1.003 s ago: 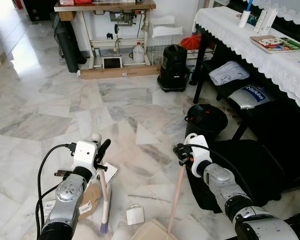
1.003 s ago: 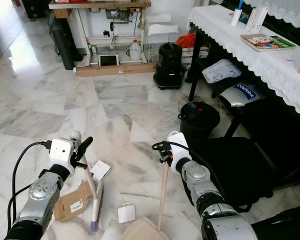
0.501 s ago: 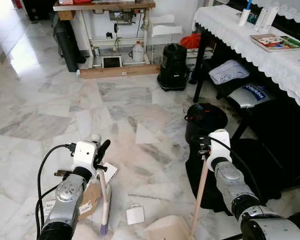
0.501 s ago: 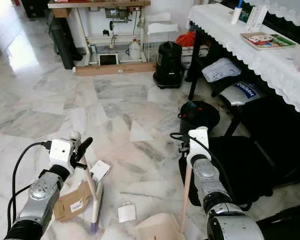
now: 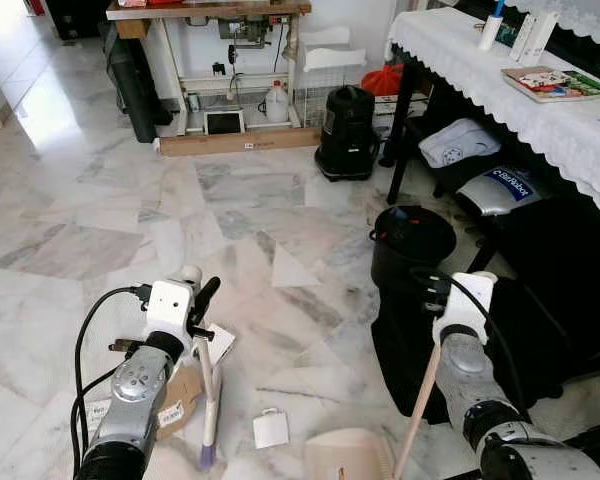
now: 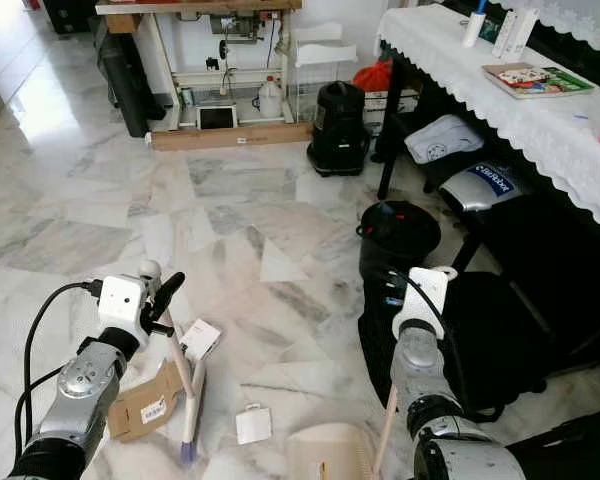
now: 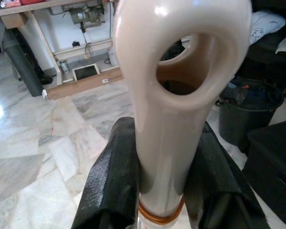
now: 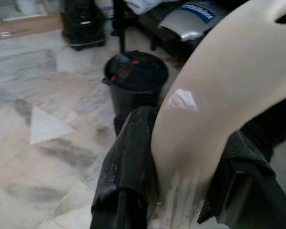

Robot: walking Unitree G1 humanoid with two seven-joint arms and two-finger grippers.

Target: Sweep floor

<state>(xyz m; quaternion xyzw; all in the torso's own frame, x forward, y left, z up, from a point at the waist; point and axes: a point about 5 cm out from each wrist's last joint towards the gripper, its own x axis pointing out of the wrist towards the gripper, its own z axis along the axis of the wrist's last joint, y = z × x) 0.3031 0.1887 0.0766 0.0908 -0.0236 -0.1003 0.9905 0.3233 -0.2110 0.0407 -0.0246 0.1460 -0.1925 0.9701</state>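
Your left gripper (image 7: 162,191) pinches the cream handle of the broom (image 5: 208,390), whose purple bristles rest on the marble floor (image 5: 100,200) beside a flattened cardboard box (image 5: 180,400) and a small white packet (image 5: 270,429). Your right gripper (image 8: 181,191) clamps the dustpan handle (image 5: 417,412); the beige dustpan (image 5: 348,457) sits on the floor just right of the packet. Beyond your right arm stands a black bin (image 5: 412,240), next to the table with the lace cloth (image 5: 540,110).
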